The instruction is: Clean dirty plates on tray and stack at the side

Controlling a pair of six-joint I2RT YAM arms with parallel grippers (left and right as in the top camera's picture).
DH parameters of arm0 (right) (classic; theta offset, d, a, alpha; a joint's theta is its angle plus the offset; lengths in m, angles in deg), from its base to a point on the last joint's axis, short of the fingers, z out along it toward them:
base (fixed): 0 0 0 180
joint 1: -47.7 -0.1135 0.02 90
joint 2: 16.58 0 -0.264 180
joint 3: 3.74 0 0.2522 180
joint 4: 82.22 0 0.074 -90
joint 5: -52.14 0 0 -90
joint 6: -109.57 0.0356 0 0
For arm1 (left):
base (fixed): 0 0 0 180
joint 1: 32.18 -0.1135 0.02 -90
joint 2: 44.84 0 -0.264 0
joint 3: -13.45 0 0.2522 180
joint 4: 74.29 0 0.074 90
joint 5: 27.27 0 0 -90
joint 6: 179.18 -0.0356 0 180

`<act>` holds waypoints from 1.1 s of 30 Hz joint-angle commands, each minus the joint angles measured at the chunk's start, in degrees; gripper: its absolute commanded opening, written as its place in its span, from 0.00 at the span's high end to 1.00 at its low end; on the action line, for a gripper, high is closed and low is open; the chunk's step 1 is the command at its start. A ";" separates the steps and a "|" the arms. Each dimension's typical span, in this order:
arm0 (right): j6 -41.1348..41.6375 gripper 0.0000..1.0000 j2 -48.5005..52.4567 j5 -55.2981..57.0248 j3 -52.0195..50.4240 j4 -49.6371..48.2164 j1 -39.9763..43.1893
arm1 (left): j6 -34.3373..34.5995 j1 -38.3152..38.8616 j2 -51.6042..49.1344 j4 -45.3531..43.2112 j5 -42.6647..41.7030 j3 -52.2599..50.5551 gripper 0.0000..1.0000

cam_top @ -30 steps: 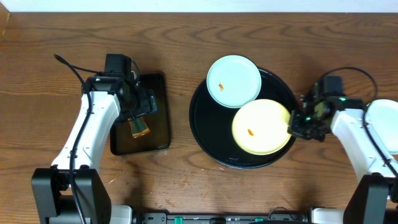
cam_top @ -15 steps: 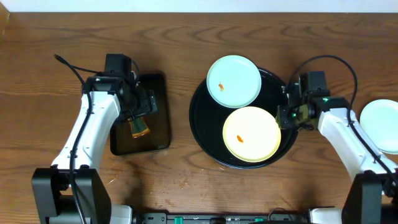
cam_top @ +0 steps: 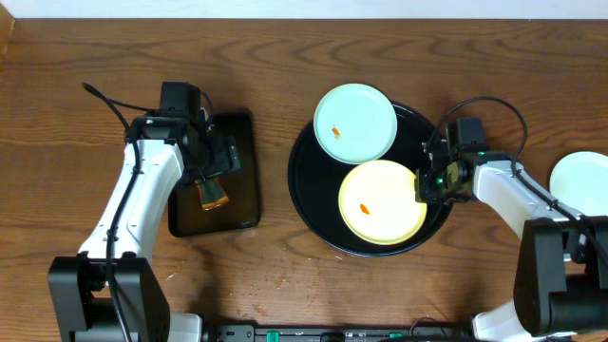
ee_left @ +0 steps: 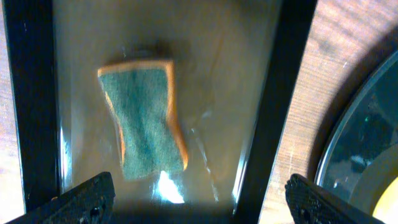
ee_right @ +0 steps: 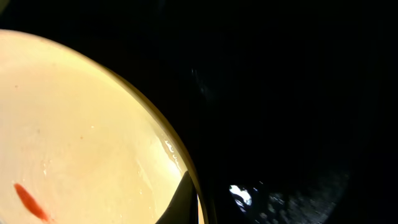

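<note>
Right gripper (cam_top: 427,183) reaches low, pinching the yellow plate (cam_top: 378,204) by its rim; left gripper (ee_left: 200,198) hovers spread.

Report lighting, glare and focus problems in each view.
Overhead: even light, sharp, no glare on the wood table. Left wrist: sponge soft-focused, with a bright glint on the wet-looking rectangular tray just below it. Right wrist: round black tray almost featureless dark except one small glint; yellow plate bright and blurry.

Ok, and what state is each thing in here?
Yellow plate: on round tray, orange smear.
Blue plate: overhanging tray's far rim, orange smear.
White plate: off tray, no smear visible.
Sponge: lying in rectangular tray.
Left end effector: open above sponge.
Right end effector: shut at yellow plate's rim.
</note>
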 commanded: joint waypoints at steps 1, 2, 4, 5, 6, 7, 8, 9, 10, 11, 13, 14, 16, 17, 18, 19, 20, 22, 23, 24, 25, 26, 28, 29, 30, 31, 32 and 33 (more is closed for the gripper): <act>10.93 0.99 4.68 3.78 -2.12 -1.51 0.07 | 0.37 -0.04 0.00 -1.55 -0.55 1.03 0.11; 11.74 0.99 4.74 3.82 -2.10 -1.51 0.07 | 1.84 -0.04 0.00 -0.83 -0.74 1.03 0.11; 11.67 0.99 4.74 3.96 -2.10 -1.70 0.07 | 3.72 -0.04 0.00 2.16 -1.11 1.03 0.11; 11.54 0.99 4.72 4.02 -2.10 -1.70 0.07 | 3.74 -0.04 -0.02 2.58 -1.16 0.94 0.06; 11.54 0.99 4.72 4.13 -2.10 -1.62 0.07 | 3.72 -0.04 -0.02 2.62 -1.11 0.92 0.06; 11.54 0.99 4.72 4.13 -2.10 -1.42 0.07 | 3.74 -0.04 -0.11 2.71 -1.09 0.87 0.08; 11.54 0.99 4.74 4.13 -2.10 -1.22 0.07 | 3.78 -0.04 -0.15 2.67 -0.87 0.68 0.09; 11.54 0.99 4.72 4.13 -2.10 -1.18 0.07 | 4.22 -0.04 -0.28 2.45 0.09 0.37 0.14; 11.52 0.99 4.72 4.13 -2.10 -1.07 0.07 | 7.13 -0.04 -0.61 2.32 3.52 -0.28 0.14; 11.50 0.99 4.74 4.13 -2.10 -1.03 0.07 | 9.40 -0.04 -0.94 2.32 6.43 -0.87 0.14; 10.64 0.99 4.72 4.11 -2.10 -0.98 0.04 | 11.69 -0.04 -2.03 0.70 10.95 -2.93 0.14; 10.54 0.99 4.74 4.11 -2.10 -0.98 0.07 | 11.39 -0.04 -2.45 -0.63 10.97 -3.85 0.14; 10.45 0.99 4.72 4.13 -2.10 -1.01 0.07 | 10.99 -0.02 -3.50 -3.43 10.93 -5.97 0.14; 10.47 0.99 4.74 4.13 -2.10 -1.01 0.04 | 10.80 -0.02 -3.93 -4.74 10.88 -7.02 0.14; 10.47 0.99 4.72 4.13 -2.10 -1.01 0.04 | 10.64 -0.02 -4.52 -6.08 10.91 -8.20 0.14; 10.47 0.99 4.74 4.13 -2.10 -1.01 0.07 | 10.23 -0.02 -5.14 -7.34 10.91 -9.22 0.16; 10.47 0.99 4.74 4.13 -2.10 -1.01 0.07 | 9.92 -0.02 -5.84 -8.48 10.91 -10.05 0.20; 10.47 0.99 4.74 4.15 -2.10 -1.03 0.07 | 9.40 -0.02 -7.13 -10.95 10.93 -11.72 0.33; 10.47 0.99 4.74 4.13 -2.10 -1.03 0.07 | 9.31 -0.04 -7.89 -12.74 10.91 -12.79 0.37; 10.47 0.99 4.74 4.13 -2.10 -1.03 0.07 | 9.31 -0.04 -8.61 -14.29 10.91 -13.75 0.43; 10.49 0.99 4.74 4.13 -2.10 -1.03 0.07 | 9.33 -0.02 -9.20 -15.32 10.88 -14.47 0.51; 10.49 0.99 4.74 4.13 -2.10 -1.03 0.07 | 9.33 -0.02 -9.90 -16.00 10.51 -15.17 0.61; 10.49 0.99 4.74 4.13 -2.10 -1.03 0.04 | 9.33 -0.04 -10.84 -16.17 9.22 -15.69 0.81; 10.49 0.99 4.74 4.13 -2.10 -1.01 0.07 | 9.16 -0.04 -11.13 -15.91 8.90 -15.69 0.90; 10.47 0.99 4.74 4.13 -2.10 -1.01 0.07 | 8.83 -0.04 -11.15 -15.82 8.72 -15.67 0.92; 10.47 0.99 4.74 4.13 -2.10 -1.01 0.07 | 8.41 -0.04 -10.91 -15.52 8.68 -15.52 0.92; 10.47 0.99 4.74 4.15 -2.10 -1.01 0.07 | 8.02 -0.15 -10.12 -13.77 8.70 -14.47 0.92; 10.47 0.99 4.74 4.13 -2.10 -0.98 0.07 | 7.48 -0.15 -8.81 -11.30 8.72 -12.83 0.93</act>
